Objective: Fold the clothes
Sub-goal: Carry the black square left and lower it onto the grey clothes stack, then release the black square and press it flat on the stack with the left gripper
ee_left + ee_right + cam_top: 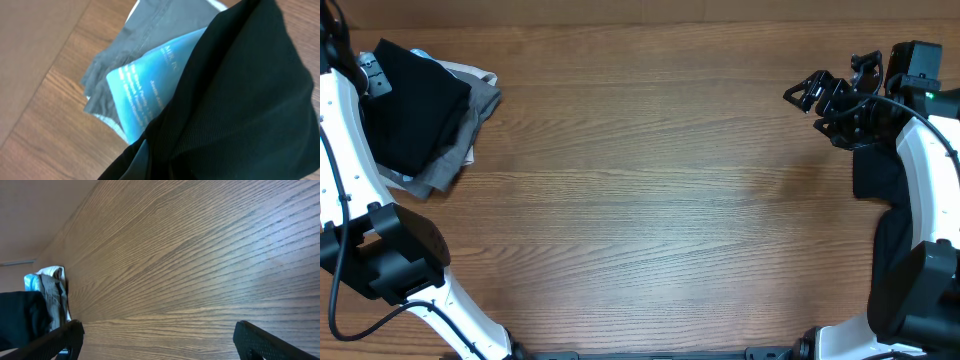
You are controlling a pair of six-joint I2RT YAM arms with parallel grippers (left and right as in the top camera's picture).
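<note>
Black shirt (415, 105) is over pile (482, 110), held by left gripper (375, 75); those jaws shut on it. Right gripper (159, 327) far off, jaws wide apart, empty. Best: set folded shirt down on pile, then let go.

Wooden table (650, 200): brown, matte top, fine grain running lengthwise. Plain tan surface (30, 40) beyond its edge, lower, unmarked.
</note>
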